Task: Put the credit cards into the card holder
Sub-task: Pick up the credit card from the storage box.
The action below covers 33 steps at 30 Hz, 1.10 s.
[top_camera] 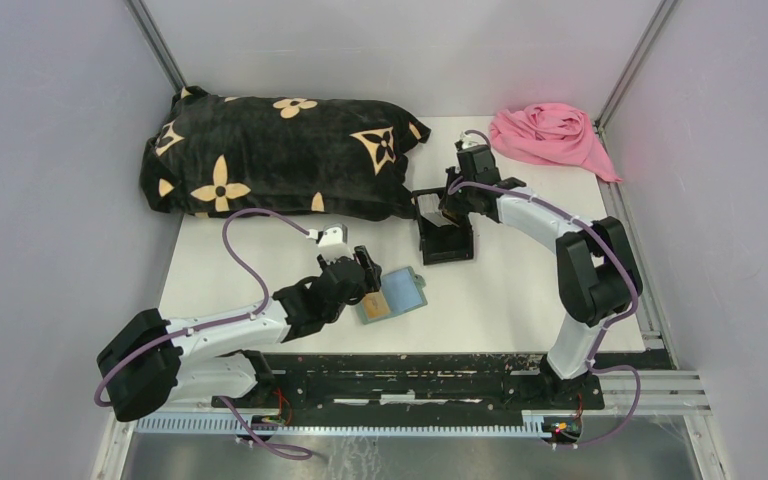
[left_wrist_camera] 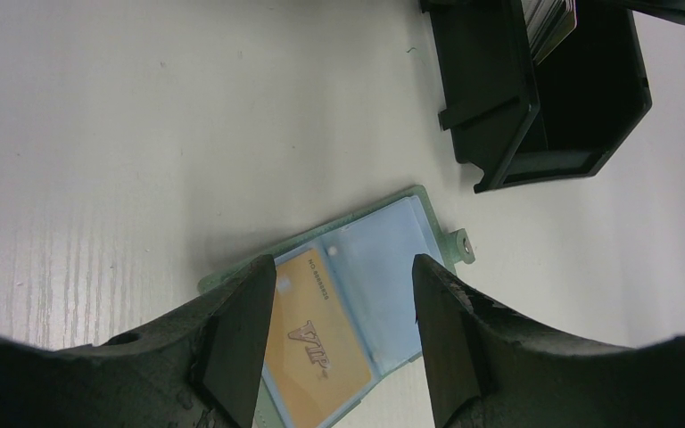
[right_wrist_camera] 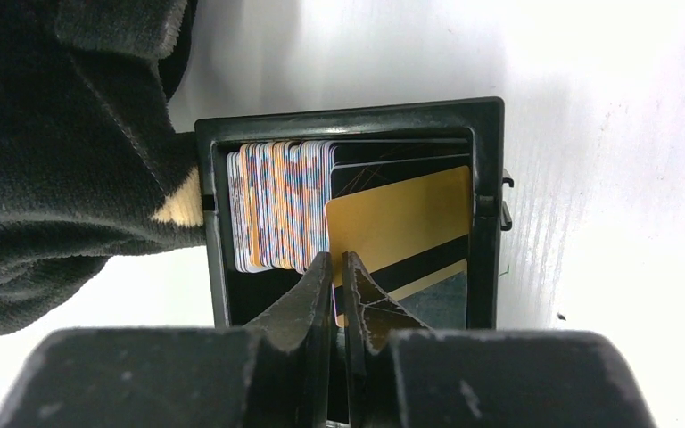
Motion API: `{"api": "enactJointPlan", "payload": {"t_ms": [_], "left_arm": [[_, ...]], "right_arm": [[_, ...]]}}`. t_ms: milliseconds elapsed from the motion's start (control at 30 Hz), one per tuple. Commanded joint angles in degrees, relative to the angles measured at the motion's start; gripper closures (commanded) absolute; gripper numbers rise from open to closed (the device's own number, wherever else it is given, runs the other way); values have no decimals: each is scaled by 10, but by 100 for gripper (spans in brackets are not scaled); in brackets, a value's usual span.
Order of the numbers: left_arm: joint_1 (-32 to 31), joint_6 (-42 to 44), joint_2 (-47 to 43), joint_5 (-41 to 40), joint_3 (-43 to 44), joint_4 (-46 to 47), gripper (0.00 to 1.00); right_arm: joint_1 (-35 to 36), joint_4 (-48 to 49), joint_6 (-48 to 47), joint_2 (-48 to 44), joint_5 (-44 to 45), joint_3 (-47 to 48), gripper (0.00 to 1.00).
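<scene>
Step in hand: fetching the next card. Inside the box (right_wrist_camera: pixel 348 114), my right gripper (right_wrist_camera: pixel 338 267) is pinching narrow on the edge of a gold card (right_wrist_camera: pixel 406 223), tilted beside the cards (right_wrist_camera: pixel 276 205) at the box's left wall. The holder (left_wrist_camera: pixel 383 263) is lying open near-left of the box, a VIP card (left_wrist_camera: pixel 317 343) in it. My left gripper (left_wrist_camera: pixel 343 272) is hovering wide above it, empty.

Next, I judge: lifting straight out of the box, then crossing to a free slot.

Unclear: whether I am pinching one card or two. My left fingers (left_wrist_camera: pixel 241 330) are covering the holder's far-left corner.
</scene>
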Motion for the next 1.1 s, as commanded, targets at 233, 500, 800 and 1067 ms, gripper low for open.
{"api": "enactJointPlan", "payload": {"t_ms": [233,500,800,1067], "left_arm": [[-2,-2,-8,-4,-5,27,35],[-2,-4,-14,-4,-8,29,35],[-1,2,-4,-4,-3,38,35],[-3,10,-5,-4,-5,52,35]], "right_arm": [[13,-18,-7,-25,13,40,92],[15,-22,-7,-33,16,44,94],[16,-47,-22,-52,44,49,99],[16,-73,-37,-71,72,50,99]]}}
